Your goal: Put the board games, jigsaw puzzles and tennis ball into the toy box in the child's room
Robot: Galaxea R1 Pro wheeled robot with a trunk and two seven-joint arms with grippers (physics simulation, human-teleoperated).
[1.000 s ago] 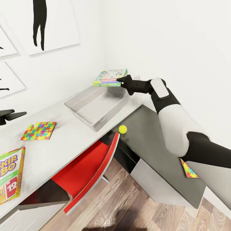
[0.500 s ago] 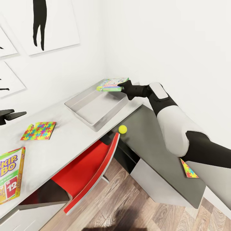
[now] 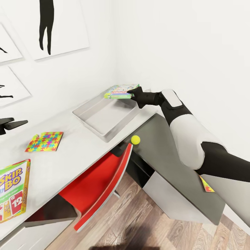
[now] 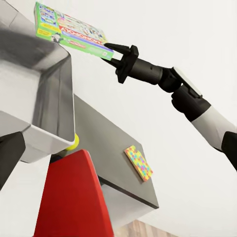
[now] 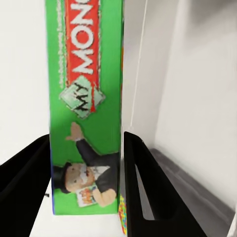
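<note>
Our right claw [image 3: 133, 93] pinches the green-edged board game [image 3: 120, 91] by its near end and holds it flat in the air over the far corner of the toy box [image 3: 91, 121]. The tennis ball [image 3: 135, 139] sits on the tabletop [image 3: 69, 156] near the box. We cannot tell how our left claw is.

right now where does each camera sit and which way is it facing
Head view: on the robot's head, looking down over the table and toy box; the right arm reaches out, its end effector shut on the green-edged board game.
Left wrist view: above the table beside the toy box, looking across and down over it at the right end effector and game.
Right wrist view: along its own fingers, facing the game's edge.
All three share the game.
</note>
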